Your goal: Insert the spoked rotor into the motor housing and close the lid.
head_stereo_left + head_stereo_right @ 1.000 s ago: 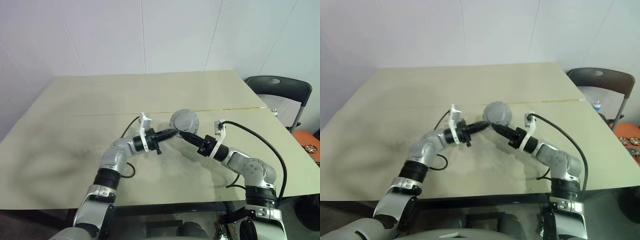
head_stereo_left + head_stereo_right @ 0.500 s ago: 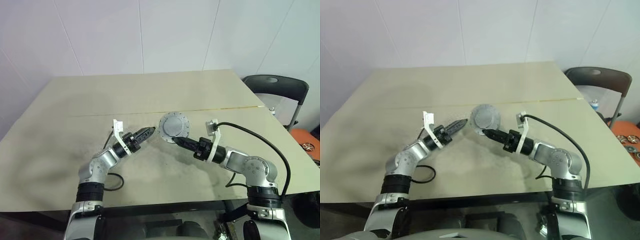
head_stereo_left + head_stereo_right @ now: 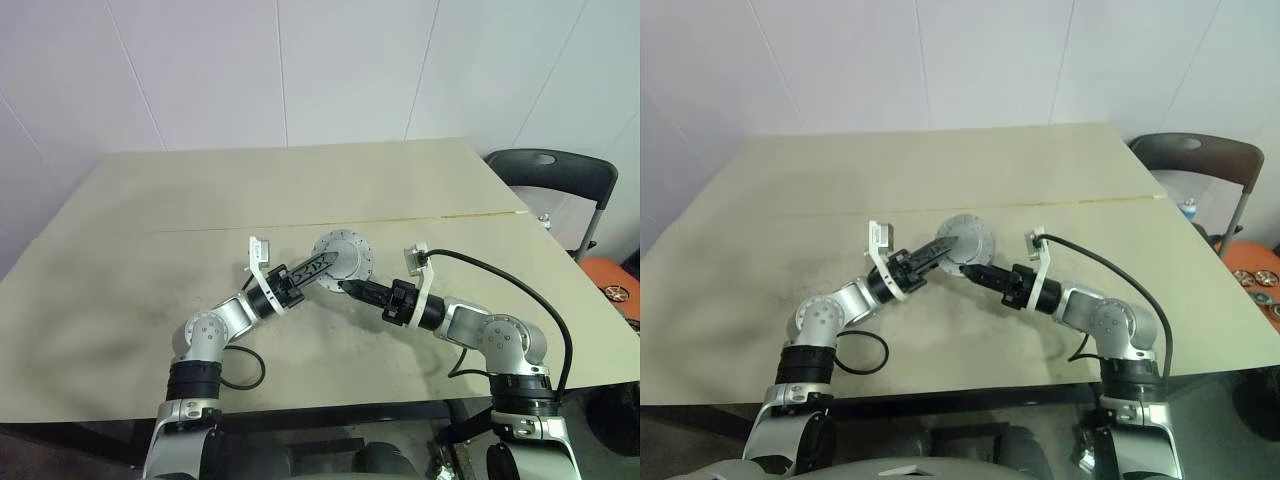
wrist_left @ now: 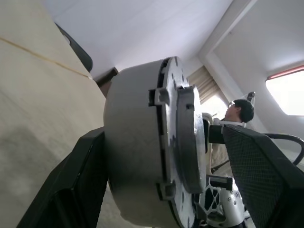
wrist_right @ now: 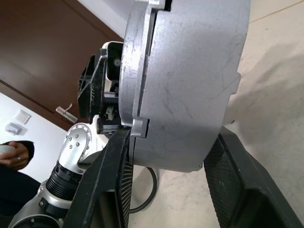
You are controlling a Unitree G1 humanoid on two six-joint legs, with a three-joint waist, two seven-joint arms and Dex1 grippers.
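- Housing and lid are being held as one closed unit above the tan table [image 3: 150, 230], at its middle, between the two arms; the motor housing [image 5: 190, 85] is the grey drum and the lid [image 4: 183, 147] is the notched silvery disc seated on its mouth.
- The right gripper [image 3: 350, 287] is grasping the motor housing, one black finger on each side of the drum wall, as the right wrist view is showing.
- The left gripper [image 3: 318, 267] is reaching in from the other side with its fingers spread wide across the assembly; the left wrist view is showing a finger on either side of the drum and lid, but I cannot tell whether they are pressing it or merely straddling it.
- Judging the step: the lid is looking seated, so the work now is squaring and pressing it home. The right claw should be keeping the drum steady while the left is closing evenly on lid face and housing back, so that the notched tabs are staying lined up and the lid is not tilting.
- The housing is the only container here; with the lid covering its mouth, its inside is hidden, so whether the spoked rotor is sitting within cannot be told.
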